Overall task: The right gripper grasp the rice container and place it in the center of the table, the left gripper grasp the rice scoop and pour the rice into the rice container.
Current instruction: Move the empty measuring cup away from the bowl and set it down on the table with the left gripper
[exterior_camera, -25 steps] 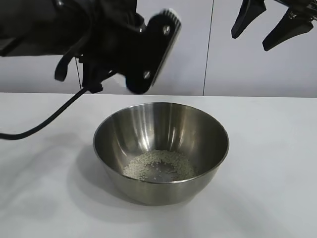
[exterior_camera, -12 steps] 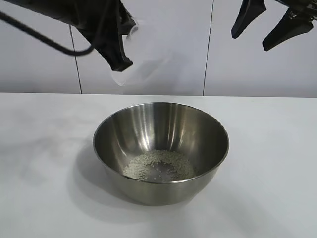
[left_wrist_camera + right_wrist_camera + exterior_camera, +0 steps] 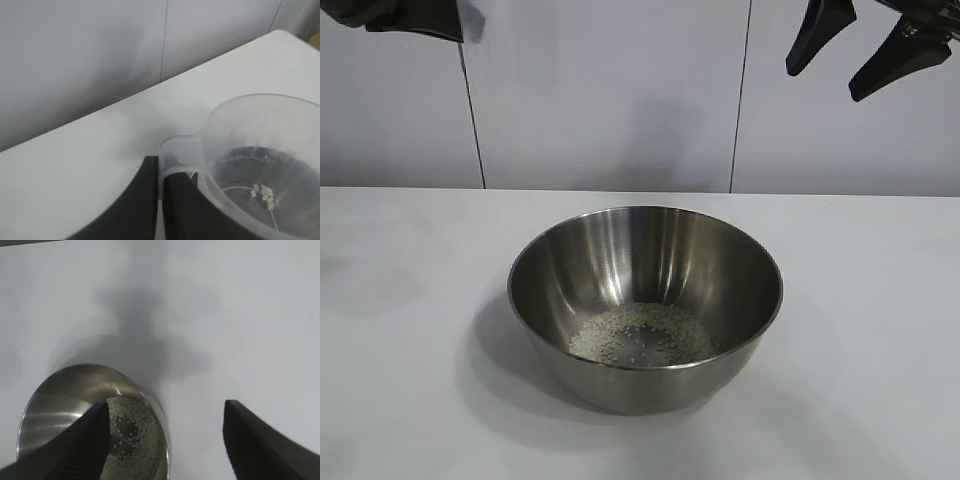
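Left arm: raised at the upper left edge of the exterior view, only a dark part of it in sight. Left end effector [image 3: 161, 200]: fingers [image 3: 132, 205] pressed together, clamped on the handle tab of the rice scoop [image 3: 260, 185].

Right arm: high at the upper right. Right end effector [image 3: 860, 45]: both dark fingers [image 3: 820, 30] spread apart, pointing downward, holding nothing.

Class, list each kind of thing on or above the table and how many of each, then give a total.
Steel bowl: 1
Heap of rice: 1
Clear plastic scoop: 1
Robot grippers: 2, left gripper, right gripper
Total: 5
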You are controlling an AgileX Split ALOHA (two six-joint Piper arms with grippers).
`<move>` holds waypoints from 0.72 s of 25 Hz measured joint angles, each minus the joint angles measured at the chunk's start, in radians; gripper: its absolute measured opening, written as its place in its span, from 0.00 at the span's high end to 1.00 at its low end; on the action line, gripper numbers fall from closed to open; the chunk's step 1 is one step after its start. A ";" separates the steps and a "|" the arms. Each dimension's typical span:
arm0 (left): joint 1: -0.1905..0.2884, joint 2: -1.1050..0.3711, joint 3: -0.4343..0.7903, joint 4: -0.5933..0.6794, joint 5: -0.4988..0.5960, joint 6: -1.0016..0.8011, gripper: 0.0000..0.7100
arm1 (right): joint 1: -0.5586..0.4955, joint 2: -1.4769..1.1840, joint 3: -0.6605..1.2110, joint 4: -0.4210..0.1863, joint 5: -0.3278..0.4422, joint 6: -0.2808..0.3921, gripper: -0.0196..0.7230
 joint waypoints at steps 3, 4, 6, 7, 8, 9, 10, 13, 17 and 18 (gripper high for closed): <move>0.101 0.000 0.008 -0.191 0.134 0.149 0.99 | 0.000 0.000 0.000 0.000 0.000 0.000 0.37; 0.130 0.000 0.020 -0.234 0.172 0.201 0.99 | 0.000 0.000 0.000 0.000 0.000 0.000 0.37; 0.166 0.000 0.053 -0.279 0.223 0.336 0.99 | 0.000 0.000 0.000 0.000 0.000 0.000 0.37; 0.176 0.000 0.075 -0.284 0.235 0.394 0.99 | 0.000 0.000 0.000 0.000 0.000 0.000 0.37; 0.178 0.000 0.092 -0.284 0.237 0.471 0.99 | 0.000 0.000 0.000 0.000 0.000 0.000 0.37; 0.180 0.000 0.111 -0.285 0.241 0.554 0.99 | 0.000 0.000 0.000 0.000 -0.001 0.000 0.37; 0.180 0.002 0.127 -0.285 0.250 0.637 0.99 | 0.000 0.000 0.000 0.000 -0.001 0.000 0.37; 0.180 0.030 0.156 -0.286 0.275 0.806 0.99 | 0.000 0.000 0.000 0.000 -0.001 0.000 0.37; 0.180 0.143 0.162 -0.290 0.280 0.893 0.99 | 0.000 0.000 0.000 0.001 -0.001 0.000 0.37; 0.180 0.173 0.162 -0.293 0.278 0.905 0.99 | 0.000 0.000 0.000 0.001 -0.001 0.000 0.37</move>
